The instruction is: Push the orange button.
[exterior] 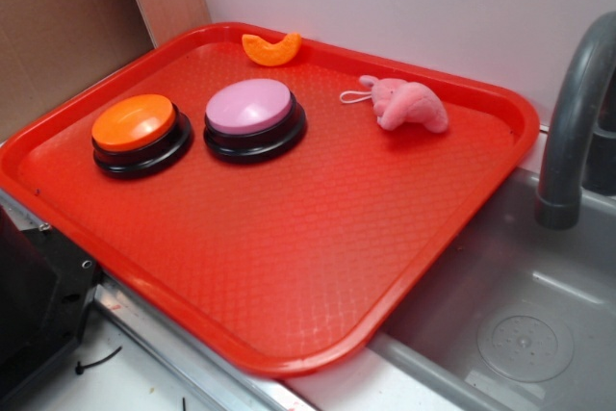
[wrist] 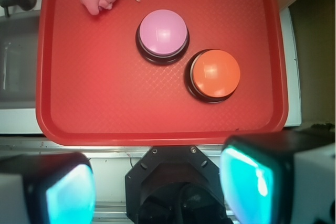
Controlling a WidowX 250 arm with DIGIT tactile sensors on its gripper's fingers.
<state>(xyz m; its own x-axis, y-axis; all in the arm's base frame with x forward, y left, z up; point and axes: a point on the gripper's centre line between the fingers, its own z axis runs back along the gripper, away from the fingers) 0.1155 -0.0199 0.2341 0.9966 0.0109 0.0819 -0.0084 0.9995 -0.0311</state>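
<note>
The orange button with its black base sits on the left part of the red tray. In the wrist view the orange button lies right of the tray's middle. A same-shaped pink-lilac button stands beside it and also shows in the wrist view. My gripper is high above the robot's base, off the tray's near edge, well away from the buttons. Its two teal-padded fingers stand wide apart with nothing between them. The gripper does not show in the exterior view.
A small orange crescent piece lies at the tray's far edge, and a pink plush toy at the far right. A grey sink with a grey faucet is right of the tray. The black robot base is below the gripper.
</note>
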